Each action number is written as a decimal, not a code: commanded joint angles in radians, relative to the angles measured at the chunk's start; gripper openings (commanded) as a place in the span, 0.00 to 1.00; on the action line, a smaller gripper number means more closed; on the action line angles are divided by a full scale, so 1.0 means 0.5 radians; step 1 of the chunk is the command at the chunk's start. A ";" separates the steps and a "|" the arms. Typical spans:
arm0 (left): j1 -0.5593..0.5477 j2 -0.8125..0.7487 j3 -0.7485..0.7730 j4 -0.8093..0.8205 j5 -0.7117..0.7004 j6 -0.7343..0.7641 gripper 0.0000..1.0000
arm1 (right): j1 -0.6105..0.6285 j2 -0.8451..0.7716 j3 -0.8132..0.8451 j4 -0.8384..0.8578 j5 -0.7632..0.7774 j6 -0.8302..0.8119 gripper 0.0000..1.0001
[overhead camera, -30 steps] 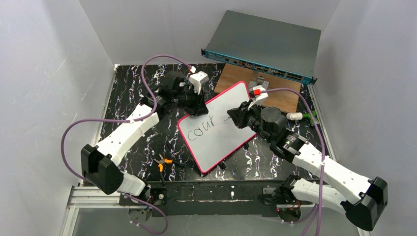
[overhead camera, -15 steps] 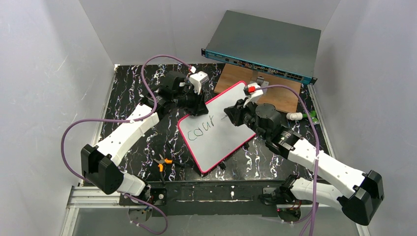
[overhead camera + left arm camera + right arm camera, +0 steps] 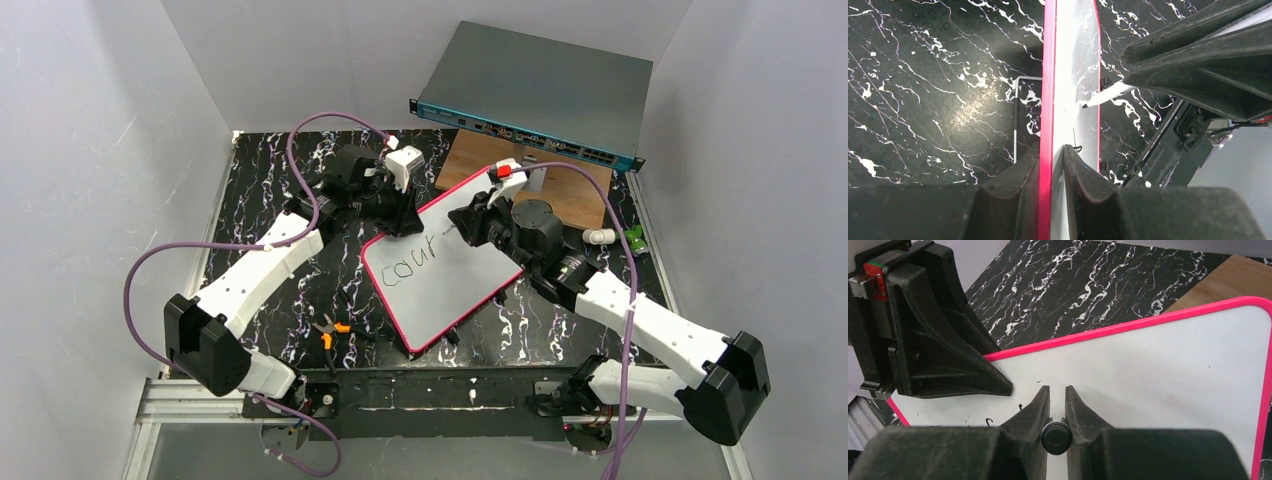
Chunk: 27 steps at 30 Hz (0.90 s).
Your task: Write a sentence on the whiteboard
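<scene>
The whiteboard [image 3: 455, 262] with its pink-red frame lies tilted on the black marbled table. Black marker letters "cour" [image 3: 405, 267] stand near its upper left; the rest of the sentence does not show. My left gripper [image 3: 399, 216] is shut on the board's upper-left edge, and the left wrist view shows the pink frame [image 3: 1048, 90] clamped between its jaws. My right gripper [image 3: 465, 229] is shut on a marker [image 3: 1056, 436], whose tip [image 3: 443, 235] hovers over the board just right of the letters. The right wrist view shows the white board face [image 3: 1168, 360].
A grey-teal network switch box [image 3: 535, 95] stands at the back on a wooden board [image 3: 470, 160]. Orange-handled pliers [image 3: 329, 331] lie near the table's front left. A small green thing [image 3: 634, 238] lies at the right edge. Purple cables loop over both arms.
My right gripper has moved left and up across the board with the marker, closing in on the end of the letters. The left gripper and the board have stayed put.
</scene>
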 commanded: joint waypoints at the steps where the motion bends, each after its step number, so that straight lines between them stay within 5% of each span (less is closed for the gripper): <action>1: 0.007 -0.125 -0.001 0.042 -0.020 0.095 0.00 | -0.006 0.022 0.115 0.127 -0.028 0.004 0.01; 27: 0.007 -0.117 0.019 0.050 -0.026 0.095 0.00 | -0.008 0.116 0.113 0.084 -0.199 0.060 0.01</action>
